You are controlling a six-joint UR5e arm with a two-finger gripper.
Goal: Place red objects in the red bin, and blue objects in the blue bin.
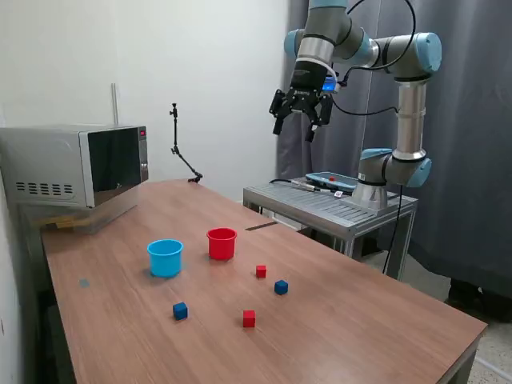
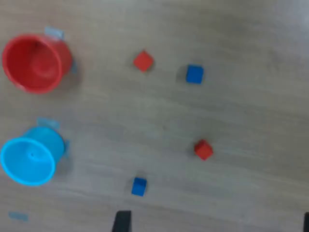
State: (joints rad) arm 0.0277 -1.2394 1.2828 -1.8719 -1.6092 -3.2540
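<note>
My gripper (image 1: 297,126) hangs open high above the table's far side, well clear of everything on it and holding nothing. On the wooden table stand the red bin (image 1: 222,243) (image 2: 35,63) and the blue bin (image 1: 165,258) (image 2: 30,158), side by side and both upright. Two red cubes (image 1: 261,271) (image 1: 249,318) lie in front of them, also seen from the wrist as red cubes (image 2: 143,61) (image 2: 203,149). Two dark blue cubes (image 1: 281,287) (image 1: 180,311) lie nearby, and the wrist view shows the same blue cubes (image 2: 194,74) (image 2: 139,186). All cubes rest apart from each other.
A microwave (image 1: 76,166) sits at the table's far corner on the exterior view's left. A metal stand (image 1: 330,208) carries the arm's base beyond the table's far edge. A thin black articulated rod (image 1: 182,152) stands at the back.
</note>
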